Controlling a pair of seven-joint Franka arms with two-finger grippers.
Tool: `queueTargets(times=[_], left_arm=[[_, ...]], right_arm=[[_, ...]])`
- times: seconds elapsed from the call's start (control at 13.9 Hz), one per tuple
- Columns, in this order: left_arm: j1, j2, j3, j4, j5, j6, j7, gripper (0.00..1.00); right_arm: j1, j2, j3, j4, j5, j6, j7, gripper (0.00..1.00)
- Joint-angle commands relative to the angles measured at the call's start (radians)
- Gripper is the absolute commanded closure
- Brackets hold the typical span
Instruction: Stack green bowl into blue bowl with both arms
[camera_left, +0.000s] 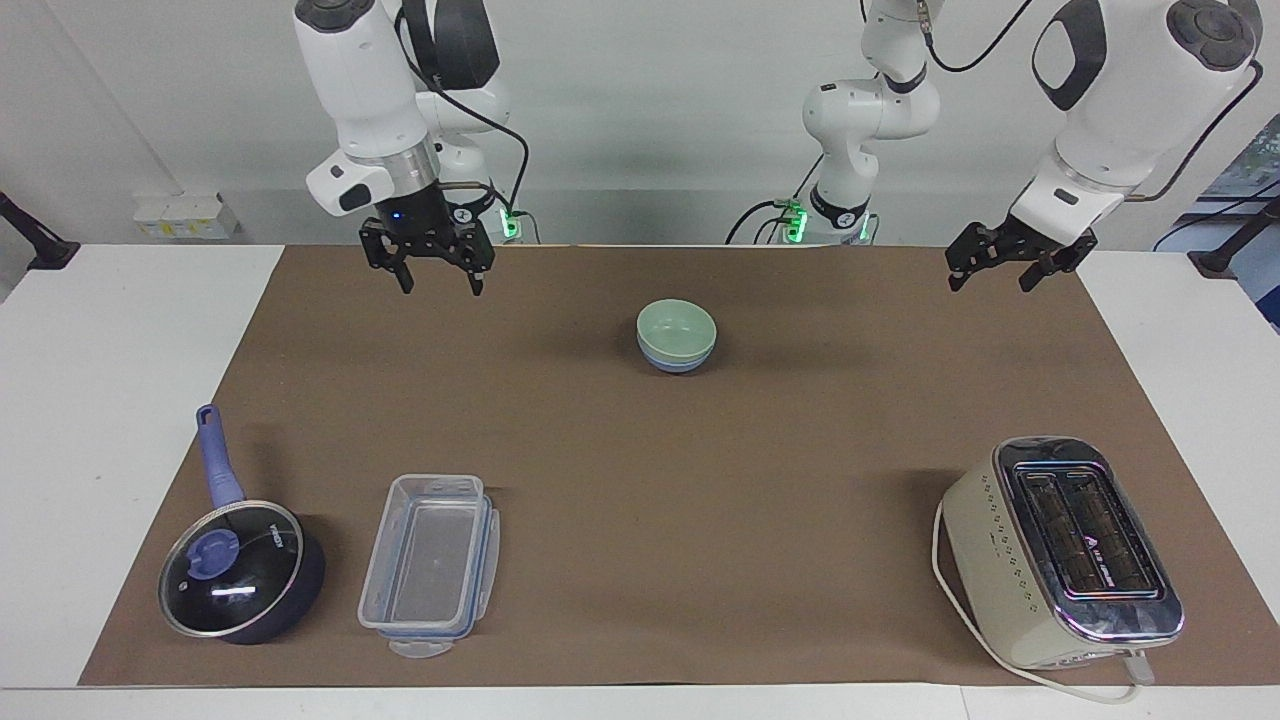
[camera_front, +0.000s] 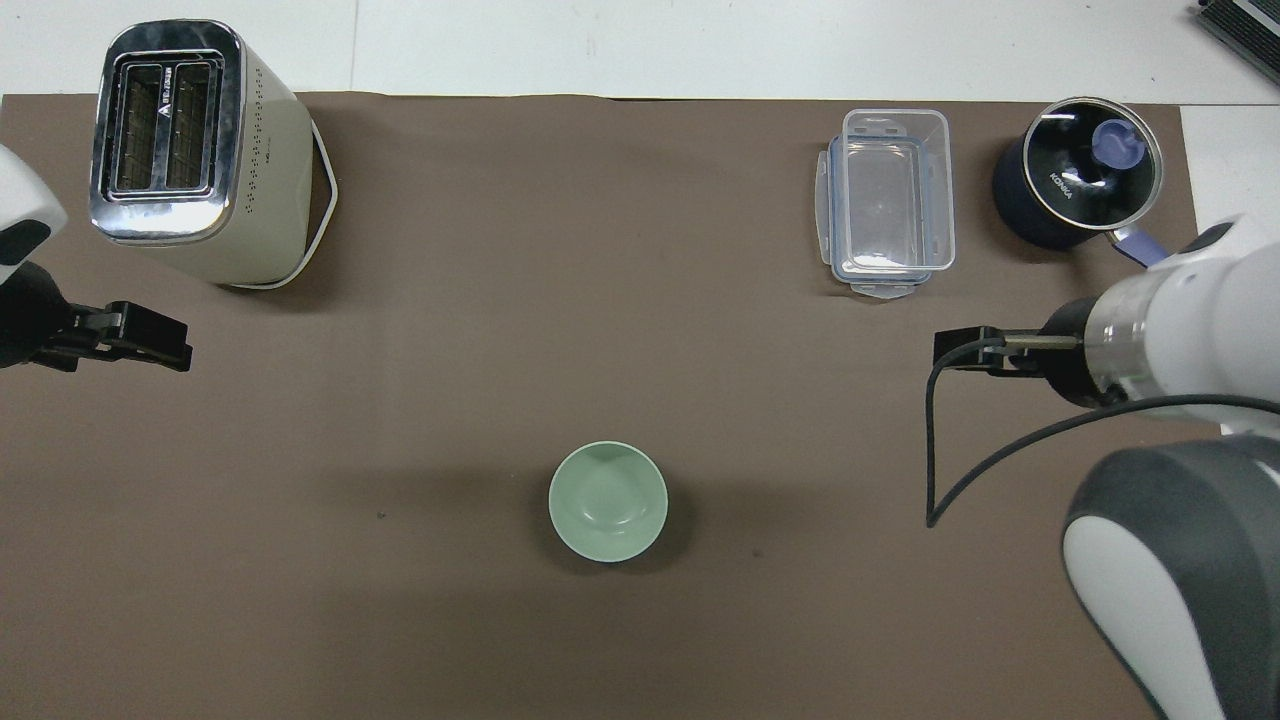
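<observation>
Green bowl (camera_left: 677, 329) pale mint, plain; blue bowl (camera_left: 676, 364) periwinkle, plain. Mat (camera_left: 640, 440) flat brown; table (camera_left: 110, 400) white. Toaster (camera_left: 1060, 550) cream, chrome top, dotted side. Pot (camera_left: 240, 570) dark navy, handle periwinkle. Container (camera_left: 430, 565) clear, bluish rim. Arms white, black joints.
</observation>
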Motion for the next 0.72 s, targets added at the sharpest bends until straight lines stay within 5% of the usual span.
queueTargets(times=[0.0, 0.29, 0.65], left_arm=[[0.011, 0.01, -0.009, 0.025, 0.016, -0.023, -0.005, 0.0], [0.011, 0.01, -0.009, 0.025, 0.016, -0.023, -0.005, 0.0], [0.011, 0.01, -0.009, 0.025, 0.016, -0.023, -0.005, 0.0]], right_arm=[[-0.027, 0.129, 0.013, 0.216, -0.053, -0.113, -0.01, 0.0], [-0.027, 0.164, 0.015, 0.292, -0.092, -0.184, -0.012, 0.0], [-0.055, 0.103, 0.01, 0.2, -0.075, -0.193, -0.016, 0.0]])
